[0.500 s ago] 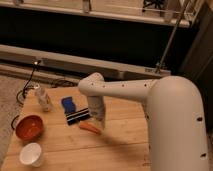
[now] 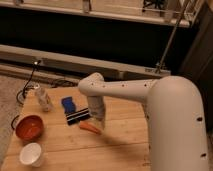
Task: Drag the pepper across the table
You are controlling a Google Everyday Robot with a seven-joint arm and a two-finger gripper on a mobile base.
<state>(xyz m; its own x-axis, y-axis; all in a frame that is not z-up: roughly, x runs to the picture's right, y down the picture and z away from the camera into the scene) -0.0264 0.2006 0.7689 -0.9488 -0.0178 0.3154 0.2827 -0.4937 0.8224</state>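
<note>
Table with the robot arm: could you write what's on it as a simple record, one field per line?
gripper: lowered at the pepper's right end, contact unclear
pepper: orange, lying flat mid-table
table: light wooden planks
bowl: red-orange, left edge
white cup: front-left corner
small bottle: upright, back left
blue object: behind the pepper
black striped object: beside the blue one

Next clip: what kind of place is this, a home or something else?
Probably a lab or test area, not a home: a plank table set beside a long grey rail, with loose cables on the floor. The gripper hangs low over the pepper near the table's middle.
</note>
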